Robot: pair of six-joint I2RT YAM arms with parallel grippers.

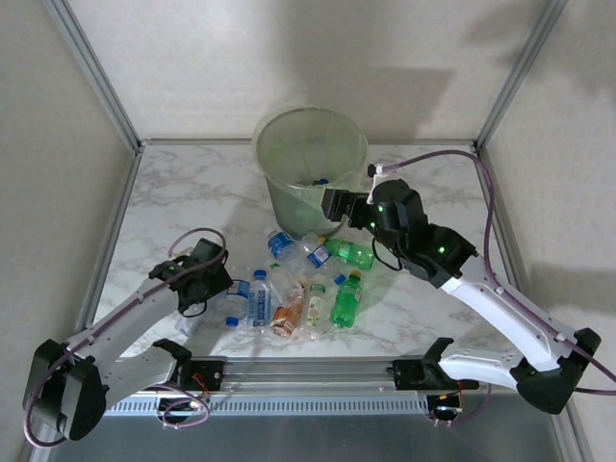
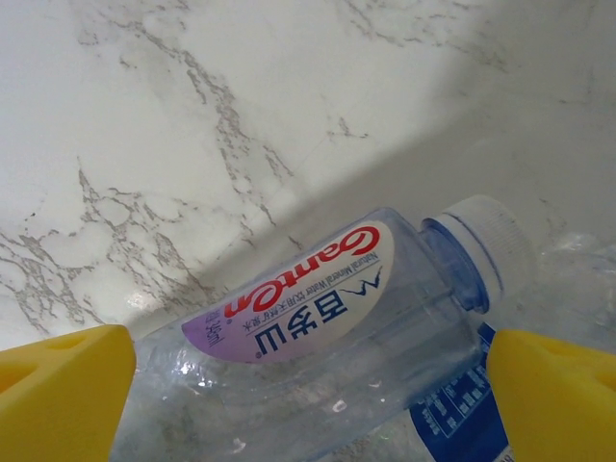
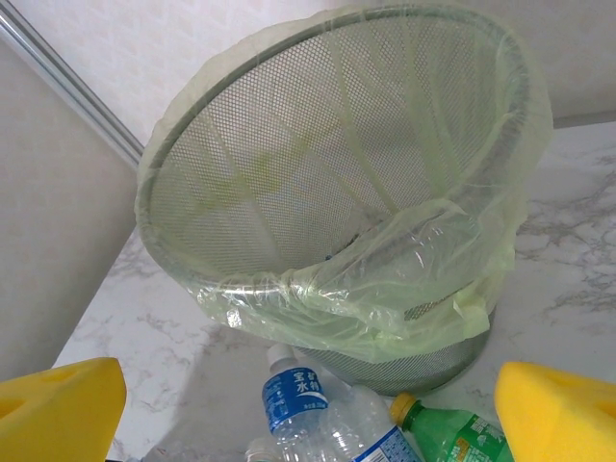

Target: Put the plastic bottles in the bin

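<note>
Nearby, left hand: standing wide over the near-left edge of the heap, its yellow pads flanking one clear bottle and, as far as I can tell, not pressing it.
Clear bottle: lying flat on the desk right under that hand, red-and-blue label up, pale blue cap pointing toward the right-side pad and slightly away.
Long axis: running almost from pad to pad, so I am judging that closing now would be catching it end to end; a turn of the wrist looks needed to take it across the body.
Heap of bottles: lying on their sides mid-desk, clear, green and one orange-labelled, between the two arms.
Right hand: gaping wide, carrying nothing, hanging just beyond the heap and facing the bin; a blue-labelled bottle and a green bottle are lying just below it.
Bin: standing at the far middle of the desk, past the heap, lined with a pale-green bag.
Nearer arm: left for this bottle; right for the bin.
</note>
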